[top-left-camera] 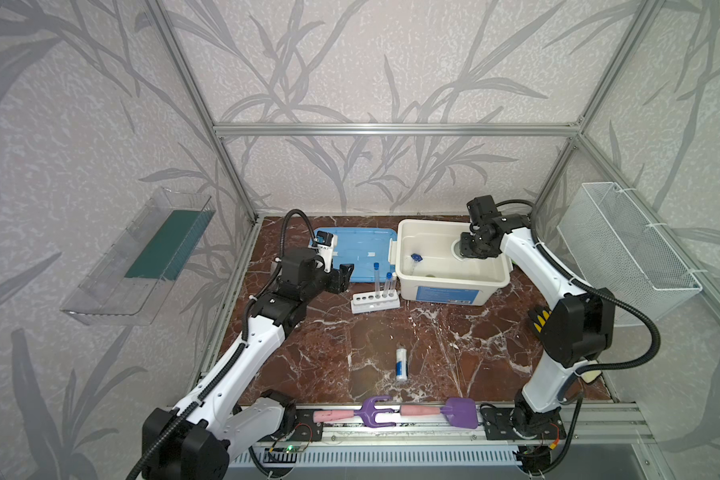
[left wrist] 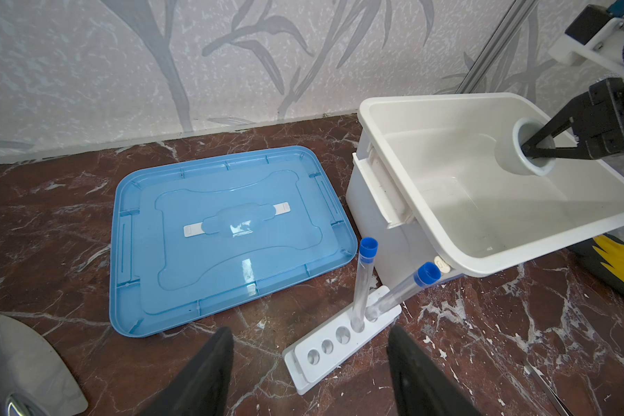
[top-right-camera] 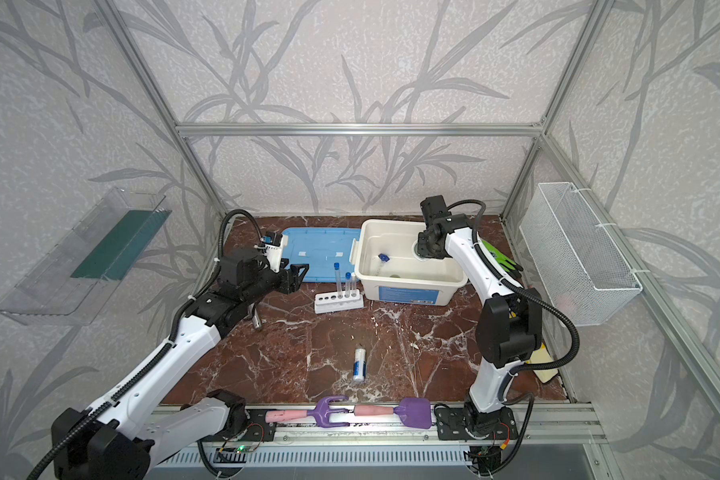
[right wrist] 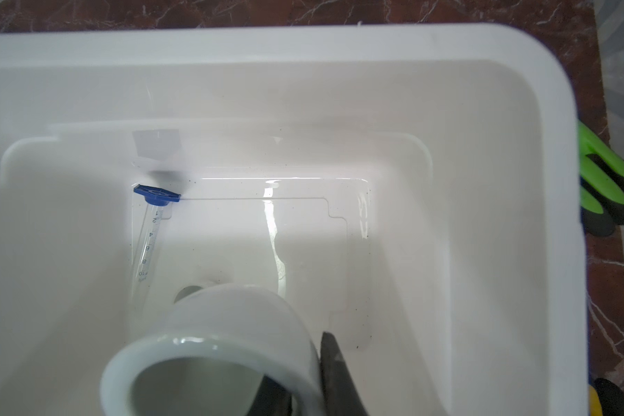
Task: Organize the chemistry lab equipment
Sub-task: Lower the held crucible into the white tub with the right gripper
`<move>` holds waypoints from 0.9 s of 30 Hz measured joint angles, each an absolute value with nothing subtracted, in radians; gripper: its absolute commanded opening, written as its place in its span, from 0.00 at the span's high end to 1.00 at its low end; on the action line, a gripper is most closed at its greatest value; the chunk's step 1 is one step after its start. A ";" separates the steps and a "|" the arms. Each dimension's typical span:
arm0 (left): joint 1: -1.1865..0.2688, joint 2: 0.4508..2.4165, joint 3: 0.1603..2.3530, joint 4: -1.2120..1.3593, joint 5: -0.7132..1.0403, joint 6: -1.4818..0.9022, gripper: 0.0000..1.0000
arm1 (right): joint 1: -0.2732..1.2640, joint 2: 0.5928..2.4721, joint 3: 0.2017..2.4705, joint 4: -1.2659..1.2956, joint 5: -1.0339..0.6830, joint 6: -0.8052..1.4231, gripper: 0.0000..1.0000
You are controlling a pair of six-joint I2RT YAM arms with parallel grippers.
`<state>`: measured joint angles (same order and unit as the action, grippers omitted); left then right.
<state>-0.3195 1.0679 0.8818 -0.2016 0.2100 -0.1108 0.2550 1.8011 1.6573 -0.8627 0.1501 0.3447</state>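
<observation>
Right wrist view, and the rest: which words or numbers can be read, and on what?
"2", "4", "6", "8", "10": scale on the clear tube lying in the white bin.
Front label on the bin: too blurred to read.
Blue label on the bottle: too small to read.

Both top views look down from high over the whole marble table [top-left-camera: 350, 332]. The left wrist camera faces past the left gripper [left wrist: 310, 335] toward the white six-hole rack [left wrist: 305, 374]; the right wrist camera peers closely into the white bin [right wrist: 541, 144]. Both show the small white cup [right wrist: 231, 317].
</observation>
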 measured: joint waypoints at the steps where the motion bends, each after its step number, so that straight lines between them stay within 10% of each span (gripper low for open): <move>1: -0.319 1.065 0.882 -0.202 0.209 -0.108 0.32 | 0.254 1.807 1.655 -0.860 0.153 0.348 0.87; 27: -0.319 1.074 0.882 -0.210 0.207 -0.105 0.32 | 0.195 1.890 1.550 -0.837 0.095 0.310 0.89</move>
<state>-0.3195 1.0737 0.8818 -0.2100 0.2073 -0.1051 0.1947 1.8900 1.5501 -0.8368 0.0948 0.3103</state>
